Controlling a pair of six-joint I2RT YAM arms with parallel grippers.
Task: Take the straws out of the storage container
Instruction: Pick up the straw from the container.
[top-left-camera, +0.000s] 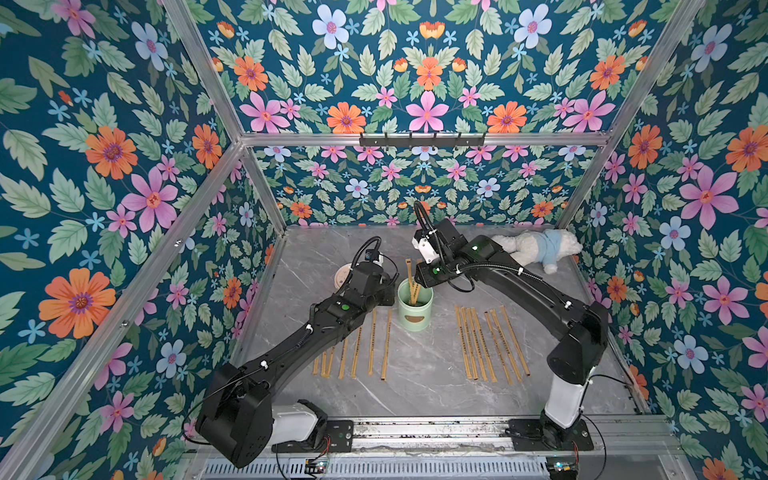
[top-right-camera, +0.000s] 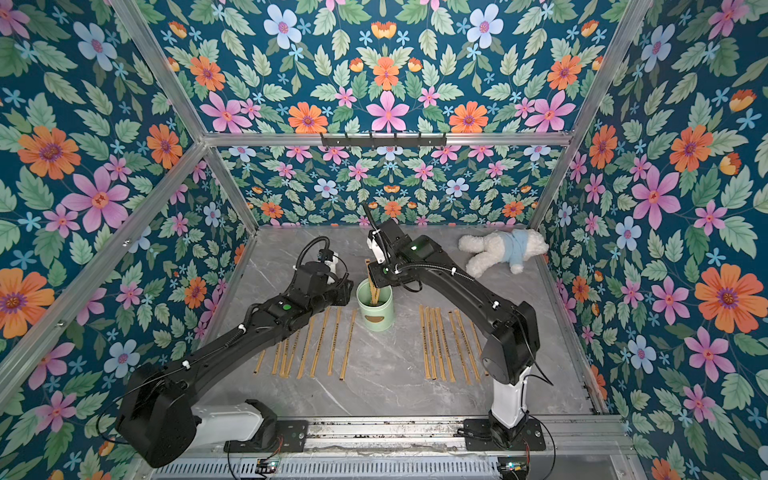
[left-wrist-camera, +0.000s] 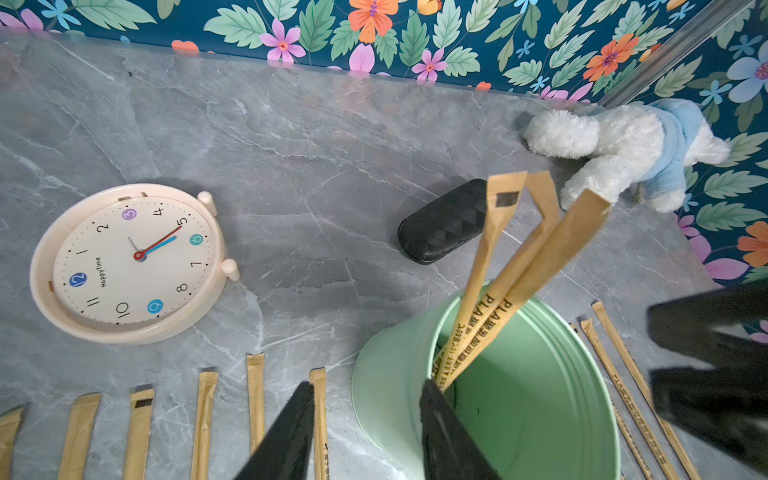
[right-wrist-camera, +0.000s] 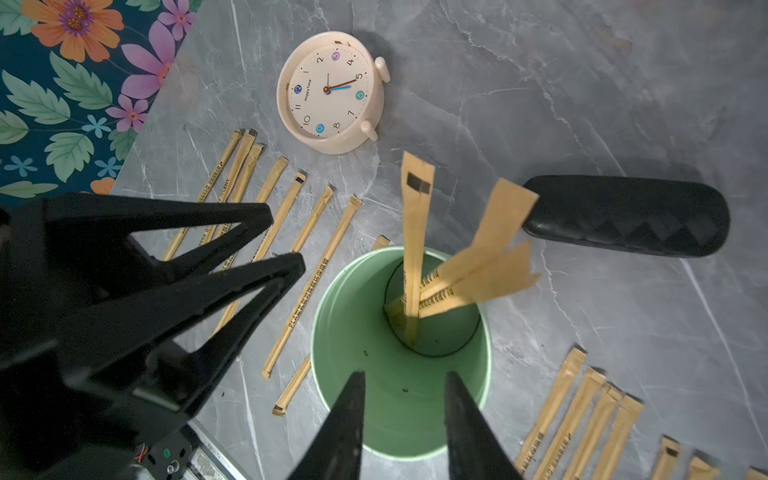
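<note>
At your far left the cream clock (left-wrist-camera: 129, 262) lies face up on the grey marble counter (left-wrist-camera: 316, 174). You can read "HappyTime" on its dial, with 12, 3, 6 and 9 on coloured discs. Your left arm (top-left-camera: 316, 328) reaches in low from the near rail with its elbow bent and its wrist just left of the storage container (top-left-camera: 415, 309). The left jaws stand partly open beside the rim and hold nothing. Under that arm the left row (top-left-camera: 386, 349) of paper-wrapped straws lies flat on the counter. The container stands upright mid-counter, a pale mint-green cylinder with a brown half-oval label (top-left-camera: 413, 319) bearing no writing you could read. In it, 3 tan straws (left-wrist-camera: 490, 245) lean with their tops well above the rim. "PLA" shows in dark print on 2 of them, and the finer characters after it are too small to read. A black case (left-wrist-camera: 440, 228) lies behind the container. The right row (top-left-camera: 484, 345) lies flat just past the container. Your right arm (top-left-camera: 519, 282) arches over it, wrist tipped down. The right jaws are part-way open above the container's mouth, empty and clear of the 3 straws. A white plush toy (top-left-camera: 536, 249) in a blue top lies at the back right.
</note>
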